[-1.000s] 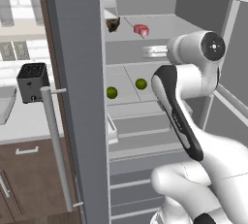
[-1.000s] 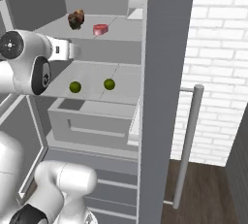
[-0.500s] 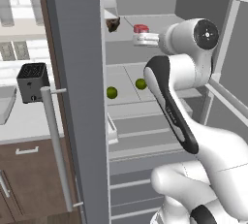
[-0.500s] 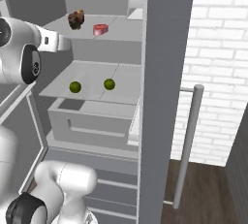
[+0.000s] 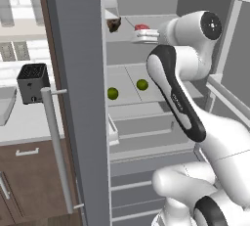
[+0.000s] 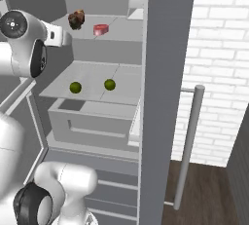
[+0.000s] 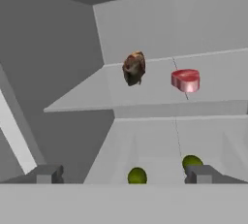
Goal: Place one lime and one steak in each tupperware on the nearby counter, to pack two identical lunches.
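— Jaws first: how are they set?
— Spread wide and grasping nothing. In the hand view the two dark fingertips (image 7: 46, 173) are seen far apart at the bottom, with empty space between them. The gripper (image 5: 145, 35) is held at the height of the upper fridge shelf (image 5: 161, 22), pointed into the open fridge.

— Where is the meat found?
— Both pieces lie on the upper shelf. The dark brown steak (image 7: 134, 67) is seen to the left in the hand view, and the red steak (image 7: 185, 80) lies near it to the right, the two apart. From the right base view the brown one (image 6: 76, 19) and the red one (image 6: 100, 29) are seen just past the gripper (image 6: 66, 37).

— And the limes?
— Two are seen on the lower shelf (image 6: 92, 95), side by side and apart: one lime (image 5: 113, 93) nearer the door edge, the other lime (image 5: 142, 84) further in. Both are untouched.

— What is seen outside the fridge?
— A bench (image 5: 22, 124) over brown cabinets is seen to the left of the grey fridge door (image 5: 80, 73), and a black toaster (image 5: 32, 82) stands on it. A grey rim is seen at the far left edge; what it belongs to cannot be told.
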### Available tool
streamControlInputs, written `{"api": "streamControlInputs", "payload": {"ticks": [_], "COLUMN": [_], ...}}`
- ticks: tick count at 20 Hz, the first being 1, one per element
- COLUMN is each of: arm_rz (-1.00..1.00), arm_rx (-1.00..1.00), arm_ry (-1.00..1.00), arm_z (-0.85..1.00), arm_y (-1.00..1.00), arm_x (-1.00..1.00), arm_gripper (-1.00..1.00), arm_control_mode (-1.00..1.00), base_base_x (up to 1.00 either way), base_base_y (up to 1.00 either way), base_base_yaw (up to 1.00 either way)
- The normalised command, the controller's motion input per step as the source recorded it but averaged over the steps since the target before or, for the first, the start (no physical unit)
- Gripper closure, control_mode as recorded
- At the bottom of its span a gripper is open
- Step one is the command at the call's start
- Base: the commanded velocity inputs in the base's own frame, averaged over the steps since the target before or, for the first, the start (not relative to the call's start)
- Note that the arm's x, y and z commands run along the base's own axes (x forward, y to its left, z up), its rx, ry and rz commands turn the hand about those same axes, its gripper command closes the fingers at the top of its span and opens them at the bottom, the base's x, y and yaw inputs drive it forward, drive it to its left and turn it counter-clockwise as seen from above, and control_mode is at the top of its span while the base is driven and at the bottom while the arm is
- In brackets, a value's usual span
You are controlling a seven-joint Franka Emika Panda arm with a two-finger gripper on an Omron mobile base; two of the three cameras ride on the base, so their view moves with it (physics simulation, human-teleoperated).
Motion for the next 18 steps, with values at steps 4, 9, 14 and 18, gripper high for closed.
{"api": "streamControlInputs", "payload": {"ticks": [4,9,14,18], "arm_rz": [0.01,0.00,0.00,0.00], "arm_rx": [-0.04,0.00,0.00,0.00], "arm_ry": [0.04,0.03,0.02,0.09], "arm_z": [0.14,0.02,0.00,0.00], "arm_y": [0.06,0.01,0.11,0.29], "arm_x": [0.43,0.61,0.55,0.56], "arm_gripper": [-1.00,-1.00,-1.00,-1.00], "arm_control_mode": [-1.00,-1.00,-1.00,-1.00], "base_base_x": [0.00,0.00,0.00,0.00], "base_base_y": [0.00,0.00,0.00,0.00], "base_base_yaw": [0.00,0.00,0.00,0.00]}}
